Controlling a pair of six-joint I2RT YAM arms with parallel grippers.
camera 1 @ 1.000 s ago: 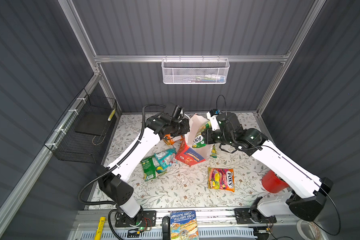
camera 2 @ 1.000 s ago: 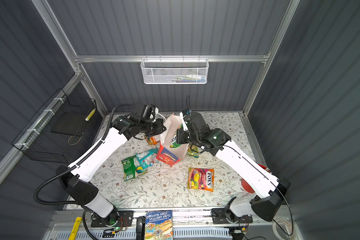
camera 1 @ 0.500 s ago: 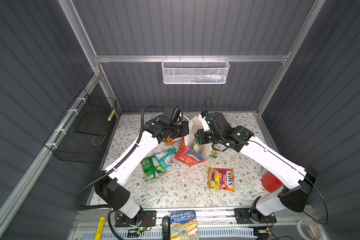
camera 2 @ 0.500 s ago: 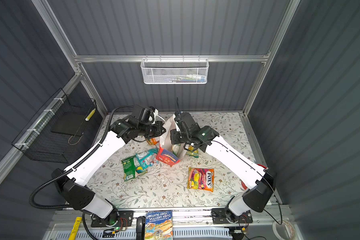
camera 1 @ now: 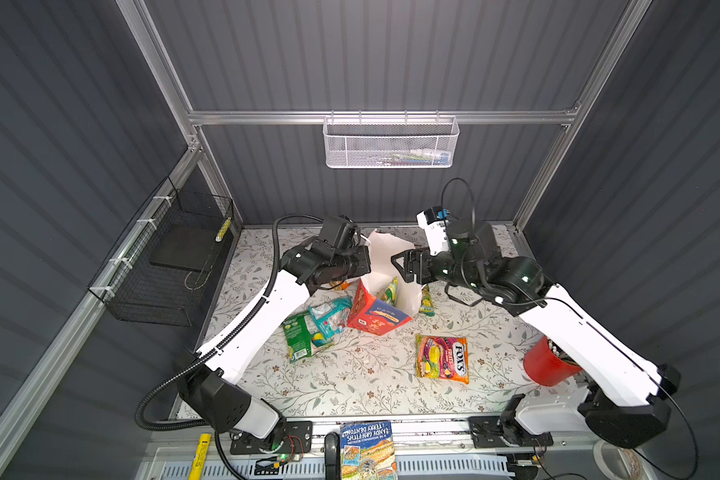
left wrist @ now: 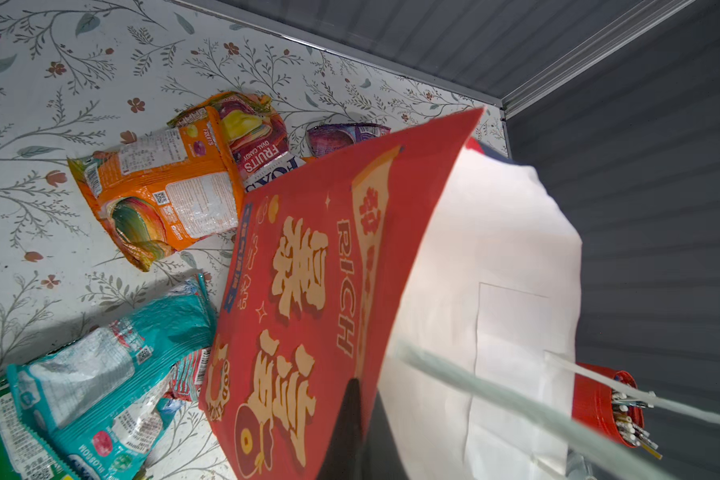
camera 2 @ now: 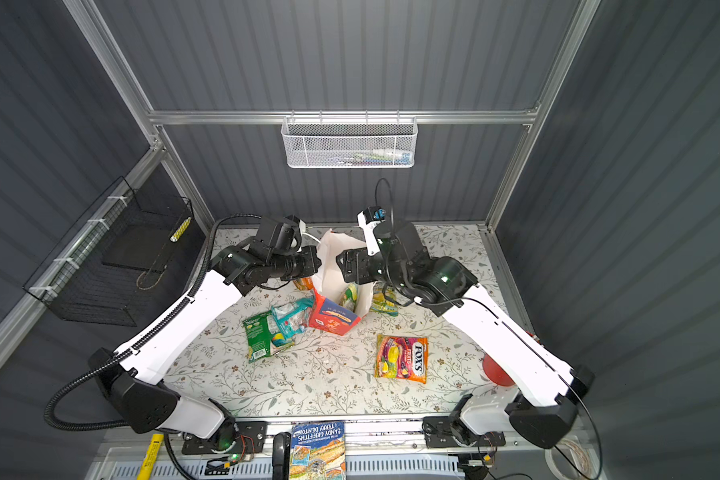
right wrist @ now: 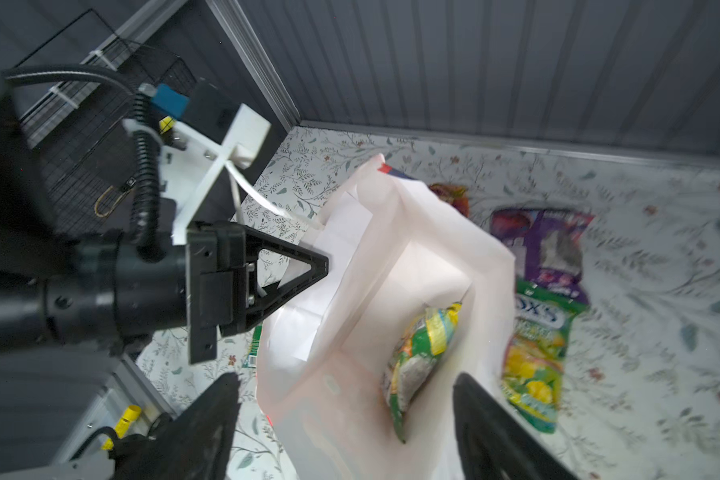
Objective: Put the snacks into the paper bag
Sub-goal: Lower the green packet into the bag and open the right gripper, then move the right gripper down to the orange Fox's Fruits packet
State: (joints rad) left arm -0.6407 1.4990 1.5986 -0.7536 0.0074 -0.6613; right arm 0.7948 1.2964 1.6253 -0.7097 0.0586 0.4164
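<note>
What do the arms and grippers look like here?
The left arm and right arm have white links, black joints and bases. The left gripper and right gripper are black, with triangular open-frame fingers. Black corrugated conduit along the left arm; thin black cable loops over the right wrist, by a white camera mount with blue plug.

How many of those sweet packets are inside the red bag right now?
1: a green-yellow packet standing on edge inside the paper bag, seen through its open top. More could lie hidden beneath it or behind the bag's walls.
</note>
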